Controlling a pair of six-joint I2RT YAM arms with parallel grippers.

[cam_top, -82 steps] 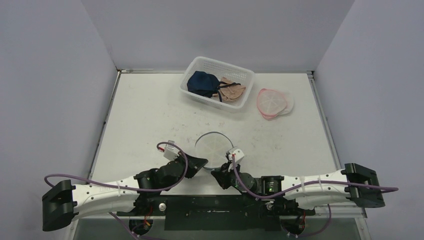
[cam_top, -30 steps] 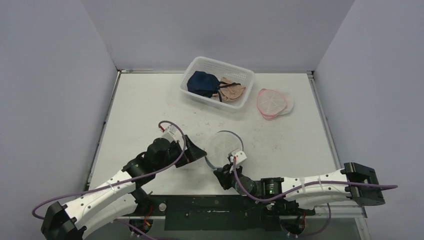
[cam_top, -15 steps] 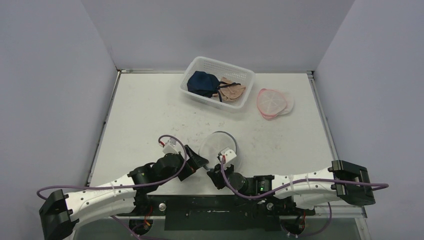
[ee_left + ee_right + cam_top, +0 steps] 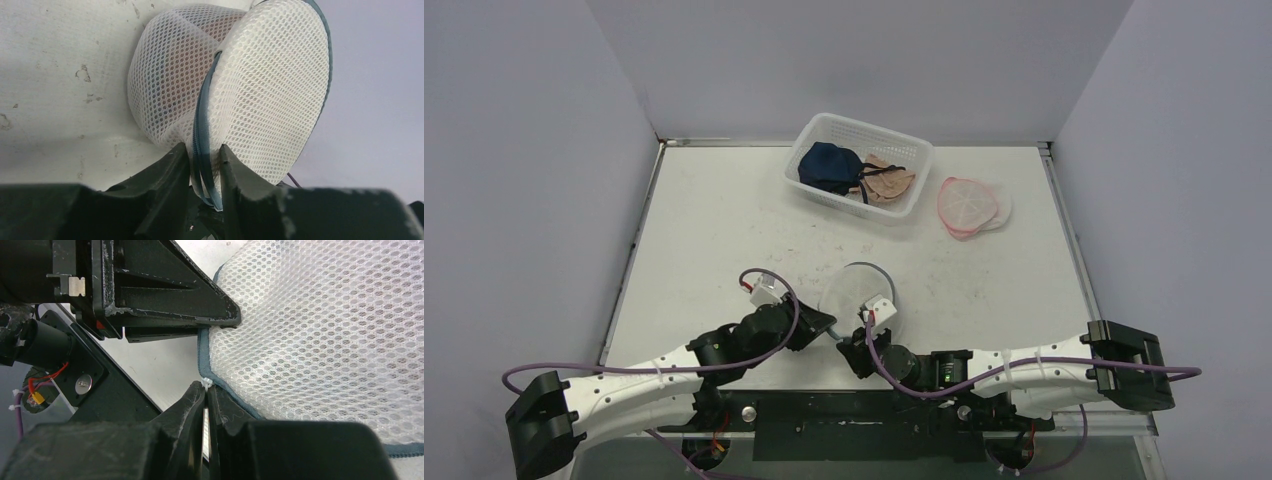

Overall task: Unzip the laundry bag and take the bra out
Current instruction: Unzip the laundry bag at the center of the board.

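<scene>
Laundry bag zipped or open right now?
Zipped, as far as shown: laundry bag zipper runs closed, brownish bra inside; right gripper pinches the pull tab.

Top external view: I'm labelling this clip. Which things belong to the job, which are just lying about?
Job: laundry bag, its zipper pull, bra inside, left gripper, right gripper.
Lying about: basket, navy garment, beige garment, pink-rimmed bag.

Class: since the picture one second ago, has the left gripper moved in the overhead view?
Yes. The left gripper has drawn back toward the near edge of the table, away from the white basket, pinching the laundry bag rim.
</scene>
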